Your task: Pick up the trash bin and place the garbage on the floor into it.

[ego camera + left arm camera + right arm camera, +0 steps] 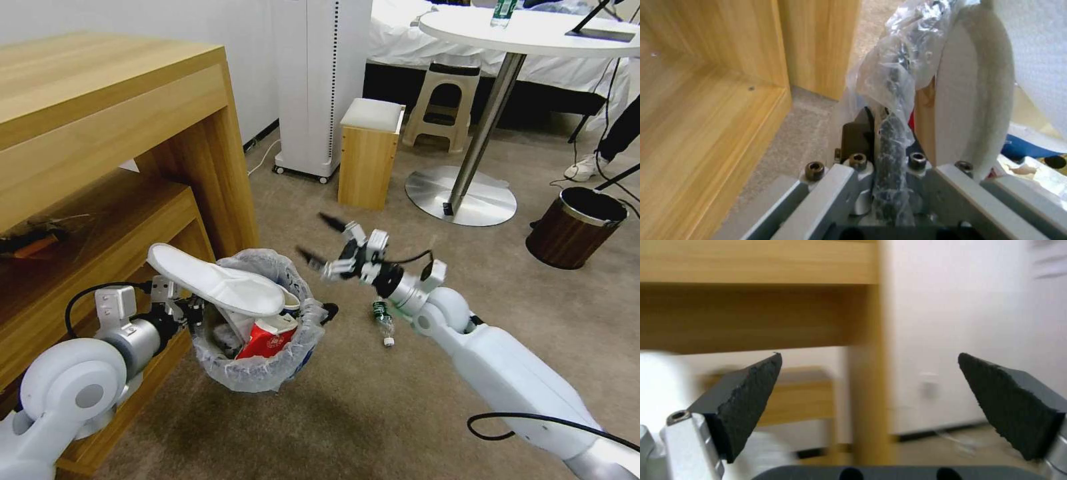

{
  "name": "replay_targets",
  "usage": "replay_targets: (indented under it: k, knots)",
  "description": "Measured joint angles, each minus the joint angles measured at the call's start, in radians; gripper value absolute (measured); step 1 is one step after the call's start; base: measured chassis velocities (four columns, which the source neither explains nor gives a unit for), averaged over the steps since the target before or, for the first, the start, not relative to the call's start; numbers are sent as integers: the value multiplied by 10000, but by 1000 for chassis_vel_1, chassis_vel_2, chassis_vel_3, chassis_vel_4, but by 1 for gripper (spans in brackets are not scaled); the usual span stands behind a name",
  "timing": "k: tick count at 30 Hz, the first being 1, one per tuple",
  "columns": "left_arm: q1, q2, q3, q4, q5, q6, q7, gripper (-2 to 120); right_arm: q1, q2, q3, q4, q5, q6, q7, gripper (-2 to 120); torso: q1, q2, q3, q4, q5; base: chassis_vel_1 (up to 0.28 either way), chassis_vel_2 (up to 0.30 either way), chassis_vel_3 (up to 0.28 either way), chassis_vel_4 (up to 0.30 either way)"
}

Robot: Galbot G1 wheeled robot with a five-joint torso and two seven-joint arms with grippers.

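Trash bin (257,363), rim clamped by left gripper (190,312), seemingly airborne; right gripper (321,243) spread wide, empty.

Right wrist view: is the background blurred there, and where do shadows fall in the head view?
Right wrist view: wooden desk and wall smeared, black fingers sharper. Head view: soft shadow on the floor under the trash bin.

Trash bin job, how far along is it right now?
Mostly done: the trash bin is lifted, the left gripper shut on its rim, and it already holds a white slipper lying across the top and a red carton. In hand: the right gripper hangs open and empty beside the bin. Left: a small bottle lies on the floor.
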Motion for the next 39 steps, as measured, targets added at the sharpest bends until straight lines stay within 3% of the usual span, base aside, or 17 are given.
replay_targets:
  k: [1, 5, 13, 21, 39]
  knots:
    - [10, -31, 10, -25, 31, 12, -118, 0, -171, -68, 179, 104, -187, -5, 673, 100, 0, 0, 0, -2, 0, 0, 0, 0, 0]
    - [63, -92, 26, -56, 197, 13, -250, 0, -825, -215, 896, 284, -731, -110, 1732, 100, 0, 0, 0, 0, 1, 0, 0, 0, 0]
    - [173, -177, 18, -205, 256, -10, -273, 0, -2225, -317, 2767, 417, -1608, 33, 1724, 100, 0, 0, 0, -1, 2, 0, 0, 0, 0]
    - [196, -218, -10, -276, 243, -22, -213, 0, -3150, -375, 3858, 543, -1855, 250, 1615, 100, 0, 0, -1, -1, 0, 0, 0, 0, 0]
    - [454, -226, -172, -473, 214, -58, -181, 0, -3485, -244, 4085, 626, -1887, 442, 1401, 100, 0, 0, 0, 0, -1, -9, -9, -10, -13]
